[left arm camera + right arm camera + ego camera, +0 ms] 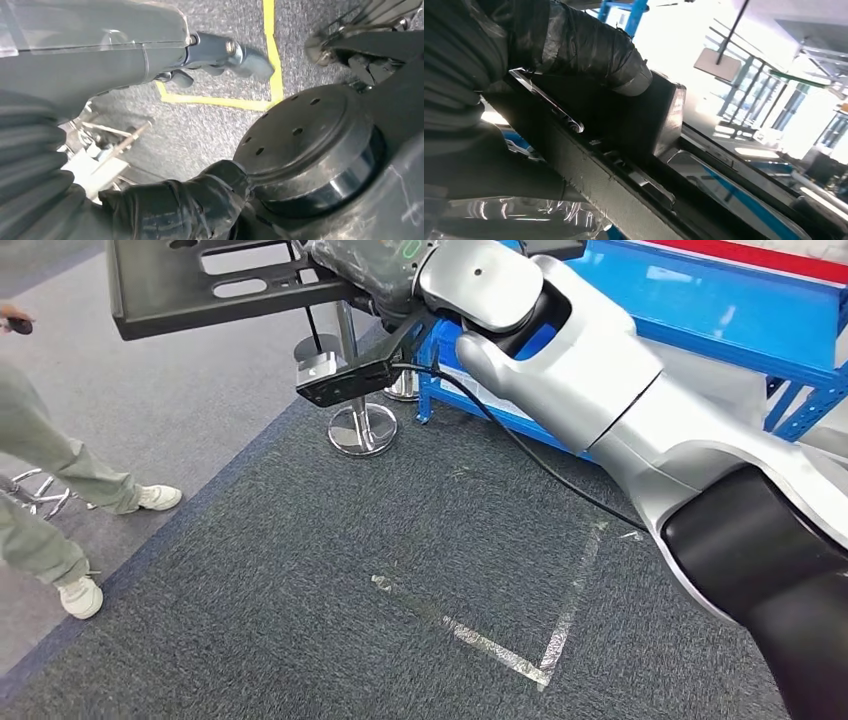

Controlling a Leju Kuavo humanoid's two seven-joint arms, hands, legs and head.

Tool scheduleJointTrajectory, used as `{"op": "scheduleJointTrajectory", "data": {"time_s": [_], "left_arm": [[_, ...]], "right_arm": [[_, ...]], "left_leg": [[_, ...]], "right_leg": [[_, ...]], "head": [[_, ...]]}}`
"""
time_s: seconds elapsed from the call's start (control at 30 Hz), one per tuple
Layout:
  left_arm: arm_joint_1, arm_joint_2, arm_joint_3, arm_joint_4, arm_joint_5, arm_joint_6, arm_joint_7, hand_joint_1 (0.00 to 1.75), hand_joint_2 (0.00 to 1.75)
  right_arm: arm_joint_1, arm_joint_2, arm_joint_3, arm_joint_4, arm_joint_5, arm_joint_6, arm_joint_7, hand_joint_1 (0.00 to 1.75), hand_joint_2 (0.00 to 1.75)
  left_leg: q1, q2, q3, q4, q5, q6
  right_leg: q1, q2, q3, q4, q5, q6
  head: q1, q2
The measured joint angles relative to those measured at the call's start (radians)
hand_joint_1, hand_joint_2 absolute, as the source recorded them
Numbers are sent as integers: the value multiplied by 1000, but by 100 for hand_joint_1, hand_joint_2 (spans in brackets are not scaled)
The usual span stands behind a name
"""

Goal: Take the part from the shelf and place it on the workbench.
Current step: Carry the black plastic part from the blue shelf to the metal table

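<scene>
The part is a flat black metal plate with slots, held up at the top left of the head view. My right hand, wrapped in dark film, grips its near end, and the silver right arm reaches in from the right. In the right wrist view the wrapped thumb lies over the edge of the part. My left hand hangs above the carpet, its fingers stretched out with nothing in them.
The blue shelf stands at the back right. A chrome stool base rests on the carpet under the part. A person's legs in white shoes stand at the left. Silver tape and yellow tape mark the carpet.
</scene>
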Motion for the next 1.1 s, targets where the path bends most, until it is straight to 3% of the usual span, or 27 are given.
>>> {"op": "scheduleJointTrajectory", "data": {"time_s": [0.03,0.07,0.13,0.2,0.23,0.3,0.33,0.4,0.47,0.5,0.53,0.57,0.6,0.67,0.73,0.8,0.83,0.9,0.93,1.0,1.03,1.07,1.1], "left_arm": [[0,0,0,0,0,0,0,0,175],[1,0,-1,0,-1,-1,0,0,175],[0,2,-1,-1,-4,-1,0,0,175],[-3,4,-1,-2,-9,0,2,0,175],[-4,5,-1,-3,-12,1,3,0,175],[-2,6,-1,-5,-18,1,7,0,175],[-1,6,-1,-7,-22,1,9,0,175],[1,6,-1,-12,-28,1,13,0,175],[0,6,-2,-15,-32,1,15,0,175],[-1,6,-2,-15,-34,1,15,0,175],[-1,6,-2,-15,-35,2,15,0,175],[0,6,-2,-16,-37,2,15,0,175],[0,6,-2,-16,-38,2,15,0,175],[0,6,-2,-16,-40,1,15,0,175],[0,9,-2,-16,-41,-1,14,0,175],[2,14,-2,-17,-42,-5,13,0,175],[4,16,-2,-18,-42,-7,12,0,175],[6,22,-2,-23,-42,-9,12,0,175],[6,23,-2,-25,-43,-10,11,0,175],[4,25,-2,-25,-44,-10,11,0,175],[4,25,-2,-25,-45,-11,11,0,175],[4,26,-3,-25,-45,-11,11,0,175],[4,27,-3,-25,-46,-12,11,0,175]], "right_arm": [[-1,3,0,12,0,3,0,175,175],[-2,6,0,23,0,6,0,175,175],[-9,13,0,47,0,14,0,175,175],[-25,18,0,75,-3,24,4,175,175],[-32,20,0,91,-5,28,8,175,175],[-38,24,0,119,-9,34,12,175,175],[-39,26,0,132,-10,36,14,175,175],[-43,27,0,156,-13,39,21,175,175],[-46,27,0,179,-13,43,30,175,175],[-45,27,0,190,-14,45,35,175,175],[-44,27,0,200,-14,47,39,175,175],[-43,27,0,210,-14,48,43,175,175],[-44,27,0,219,-14,49,48,175,175],[-51,27,0,233,-13,53,56,175,175],[-61,27,0,243,-12,62,62,175,175],[-67,28,0,251,-15,73,66,175,175],[-69,30,0,255,-17,76,67,175,175],[-76,32,0,262,-18,82,74,175,175],[-80,33,0,266,-16,85,78,175,175],[-86,33,0,274,-10,89,85,175,175],[-86,34,0,277,-9,89,85,175,175],[-86,35,0,280,-8,90,85,175,175],[-87,35,0,282,-8,90,85,175,175]], "left_leg": [[0,3,-3,18,-1,0],[0,5,13,-2,15,1],[-5,34,84,-123,62,8],[-17,67,136,-218,86,23],[-22,71,142,-234,87,31],[-22,47,141,-239,95,46],[-19,36,141,-244,98,52],[-14,17,142,-252,106,63],[-13,-3,139,-253,110,69],[-13,-14,137,-252,111,70],[-13,-26,136,-251,111,71],[-12,-39,136,-249,112,71],[-11,-52,136,-247,112,70],[-10,-76,132,-243,113,65],[-7,-97,121,-241,118,52],[-1,-119,112,-246,128,36],[1,-114,108,-246,128,30],[-2,-67,85,-203,101,21],[-3,-34,60,-150,73,18],[-2,-2,3,-24,20,11],[-1,3,-13,13,12,8],[0,6,-9,12,22,6],[0,13,13,-26,45,4]], "right_leg": [[2,-12,-1,2,0,0],[3,-24,-2,3,-1,0],[5,-46,-3,6,-4,2],[13,-65,-5,11,-8,8],[16,-74,-5,11,-8,11],[20,-94,-4,9,-10,19],[18,-88,-5,14,-18,24],[14,-44,-29,72,-59,33],[9,4,-86,201,-121,38],[7,13,-113,259,-140,39],[6,17,-127,289,-141,41],[4,19,-124,278,-123,41],[1,23,-103,232,-90,41],[-5,59,-41,99,-26,36],[-5,87,-8,24,-7,33],[-3,75,-4,10,-7,29],[-3,63,-1,3,-3,24],[-7,38,6,-12,6,12],[-7,25,8,-15,8,8],[-5,1,8,-15,7,4],[-5,-10,8,-15,7,5],[-5,-22,8,-14,6,6],[-5,-33,8,-12,3,8]], "head": [[0,0],[0,0],[0,0],[0,0],[1,0],[2,0],[2,0],[5,0],[7,0],[8,0],[8,0],[8,0],[8,0],[8,0],[8,0],[8,0],[8,0],[5,0],[4,0],[2,0],[2,0],[1,0],[0,0]]}}
